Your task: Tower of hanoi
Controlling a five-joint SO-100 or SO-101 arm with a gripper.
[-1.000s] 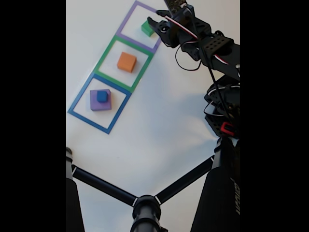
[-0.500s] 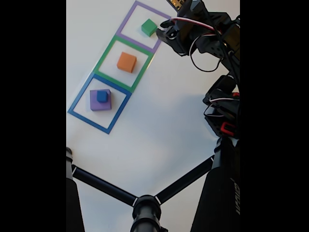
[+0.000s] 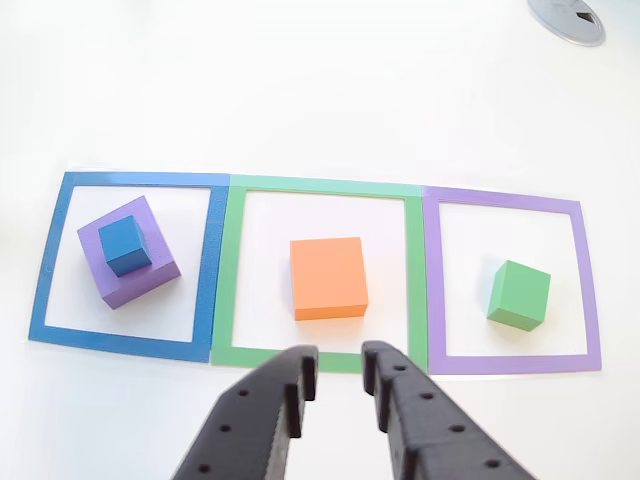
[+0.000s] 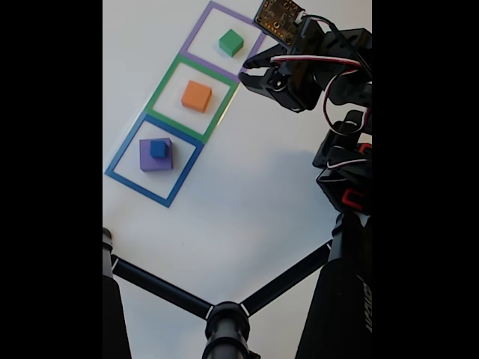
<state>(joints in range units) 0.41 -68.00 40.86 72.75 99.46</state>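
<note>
Three flat square outlines lie in a row on the white worktop (image 3: 320, 90), acting as the pegs of the puzzle: blue outline (image 3: 45, 260), green outline (image 3: 225, 280), purple outline (image 3: 585, 290) from left to right in the other view. The purple block (image 3: 140, 280) sits inside the blue outline with the blue cube (image 3: 125, 245) stacked on it. That is a legal pairing, smallest on widest. The orange block (image 3: 328, 278) lies alone in the green outline, and the green block (image 3: 519, 295) alone in the purple outline. So the tower is spread over all three spots, likely mid-solve.

The gripper (image 3: 335, 385) hangs above the worktop at the near edge of the green outline, roughly in line with the orange block. Its fingers (image 3: 290, 385) are slightly spread with a narrow gap and hold nothing. In the fixed view the gripper (image 4: 251, 71) sits just beside the boundary of the green and purple outlines, clear of every block.

My guess is that it is between moves, since the gap looks too narrow for the orange block as it stands.

There is writing on the right tripod leg in the fixed view. A small circuit board (image 4: 278, 19) on the arm shows no legible marks, and a grey disc (image 3: 568, 17) sits at the far corner of the worktop.
</note>
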